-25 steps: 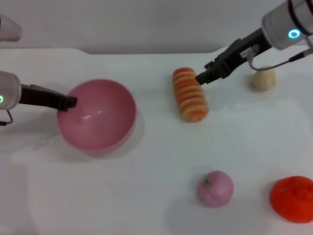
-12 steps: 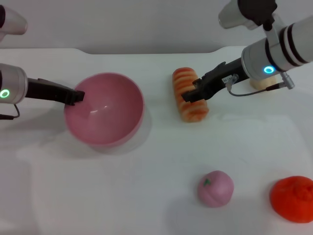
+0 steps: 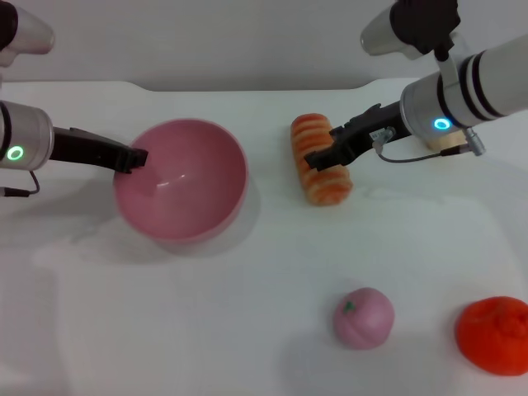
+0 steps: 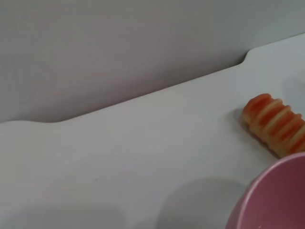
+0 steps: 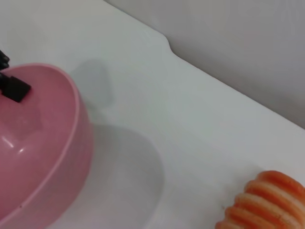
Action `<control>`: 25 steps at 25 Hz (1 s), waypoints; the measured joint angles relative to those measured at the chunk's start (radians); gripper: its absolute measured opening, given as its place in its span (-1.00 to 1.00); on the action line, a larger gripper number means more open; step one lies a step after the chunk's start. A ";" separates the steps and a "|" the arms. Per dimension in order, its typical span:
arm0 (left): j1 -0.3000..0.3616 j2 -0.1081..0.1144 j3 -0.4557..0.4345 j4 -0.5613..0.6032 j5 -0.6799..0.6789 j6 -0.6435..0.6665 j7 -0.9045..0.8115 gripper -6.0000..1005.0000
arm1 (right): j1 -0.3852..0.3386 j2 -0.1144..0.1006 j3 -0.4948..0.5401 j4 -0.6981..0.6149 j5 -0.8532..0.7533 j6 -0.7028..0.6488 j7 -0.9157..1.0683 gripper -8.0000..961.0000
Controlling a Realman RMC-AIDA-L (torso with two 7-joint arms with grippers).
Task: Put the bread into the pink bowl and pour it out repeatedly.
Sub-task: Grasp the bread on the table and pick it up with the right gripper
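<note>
The pink bowl (image 3: 186,186) is held up left of centre above the white table, tipped a little, with my left gripper (image 3: 132,157) shut on its left rim. That gripper also shows in the right wrist view (image 5: 14,86) at the bowl's rim (image 5: 71,95). The bread (image 3: 323,177), striped orange and cream, lies lengthwise to the right of the bowl. My right gripper (image 3: 316,158) is open above the middle of the loaf, reaching in from the right. Part of the bread (image 4: 276,124) and the bowl (image 4: 276,200) appear in the left wrist view. Nothing lies inside the bowl.
A small beige lump (image 3: 450,142) sits behind my right arm, mostly hidden. A pink peach-like ball (image 3: 363,318) and an orange fruit (image 3: 493,334) lie near the front right. The table's back edge runs along a grey wall.
My left gripper has carried the pink bowl to the right, closer to the bread. My right gripper has come down from beside the loaf's far end to above its middle. The bread has stayed put.
</note>
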 joint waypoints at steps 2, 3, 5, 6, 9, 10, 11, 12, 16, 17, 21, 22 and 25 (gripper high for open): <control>-0.001 0.000 0.000 -0.001 0.000 0.001 0.000 -0.92 | 0.000 0.002 -0.001 0.019 0.015 0.016 0.000 0.43; -0.001 0.000 0.000 -0.001 0.000 0.001 0.000 -0.92 | -0.001 0.002 -0.002 0.028 0.031 0.021 -0.001 0.43; -0.001 0.000 0.000 -0.002 0.000 0.001 0.000 -0.92 | -0.008 0.002 -0.009 0.040 0.058 0.033 -0.006 0.43; -0.001 0.000 0.000 -0.002 0.000 0.001 0.000 -0.92 | -0.012 0.003 -0.015 0.044 0.067 0.039 -0.007 0.43; -0.003 0.000 -0.001 -0.003 0.001 0.001 -0.002 -0.92 | -0.025 0.005 -0.029 0.056 0.076 0.060 -0.007 0.43; -0.003 0.000 -0.001 -0.003 0.001 0.001 -0.002 -0.92 | -0.028 0.006 -0.032 0.063 0.079 0.067 -0.007 0.43; -0.004 0.000 -0.001 -0.003 -0.001 0.001 -0.003 -0.92 | -0.029 0.006 -0.033 0.066 0.081 0.069 -0.007 0.43; -0.004 0.000 -0.001 -0.003 -0.004 0.001 -0.003 -0.92 | -0.032 0.006 -0.035 0.070 0.086 0.071 -0.006 0.43; -0.004 0.000 0.001 -0.003 -0.013 0.000 -0.003 -0.92 | -0.047 0.007 -0.038 0.077 0.105 0.091 -0.007 0.43; -0.005 0.000 0.009 -0.003 -0.019 -0.002 -0.005 -0.92 | -0.050 0.008 -0.039 0.078 0.105 0.095 -0.008 0.43; -0.011 0.000 0.023 -0.003 -0.021 -0.007 -0.009 -0.92 | -0.060 0.008 -0.040 0.080 0.106 0.100 -0.008 0.42; -0.014 0.000 0.033 -0.003 -0.022 -0.008 -0.011 -0.92 | -0.062 0.008 -0.040 0.081 0.106 0.103 -0.008 0.42; -0.014 0.000 0.036 -0.003 -0.022 -0.008 -0.012 -0.92 | -0.074 0.008 -0.040 0.083 0.106 0.115 -0.008 0.41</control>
